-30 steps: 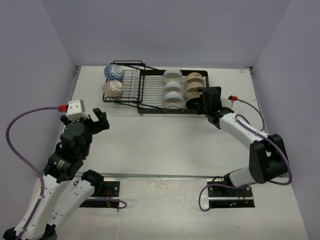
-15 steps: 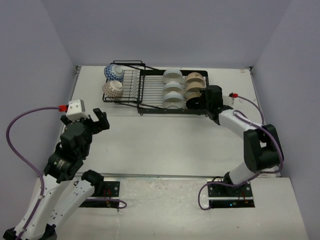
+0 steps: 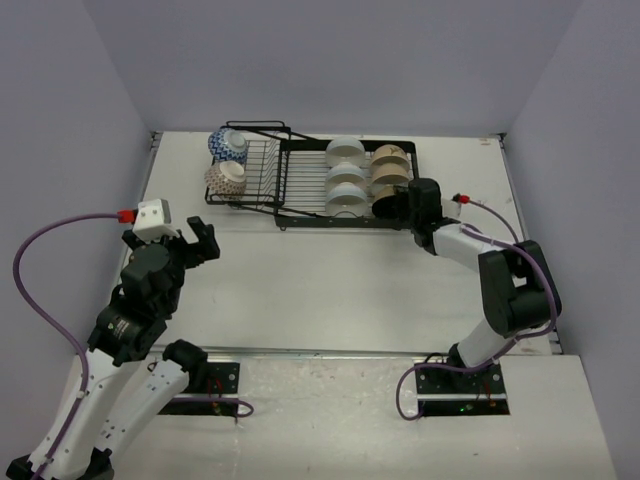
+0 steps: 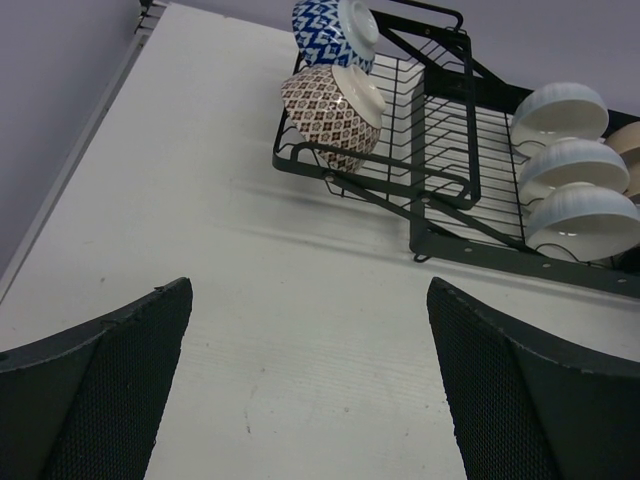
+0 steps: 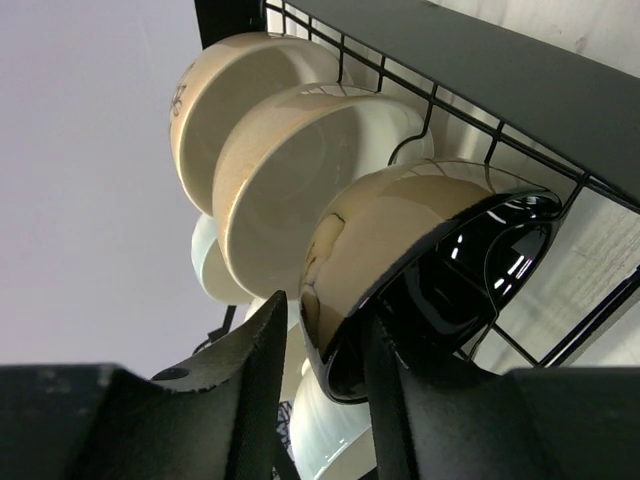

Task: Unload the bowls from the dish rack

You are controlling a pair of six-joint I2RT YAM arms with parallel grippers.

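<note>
The black wire dish rack (image 3: 300, 215) stands at the back of the table. Its framed section holds three white bowls (image 3: 347, 176), two cream bowls (image 3: 390, 166) and a cream-brown bowl with a black inside (image 3: 388, 206). My right gripper (image 3: 402, 205) is closing on that bowl's rim (image 5: 440, 270), one finger inside, one outside. A blue-patterned bowl (image 4: 330, 25) and a brown-patterned bowl (image 4: 330, 105) sit on the rack's angled left section (image 4: 445, 130). My left gripper (image 3: 195, 240) hangs open over bare table, well short of the rack.
The table's left edge (image 4: 70, 160) runs beside the left gripper. Grey walls close in at the back and on both sides. Right arm cable (image 3: 495, 210) trails near the rack's right end.
The right gripper has moved down a little at the rack's right end and its fingers have closed in on the black-lined bowl's rim. The left arm has not moved.
</note>
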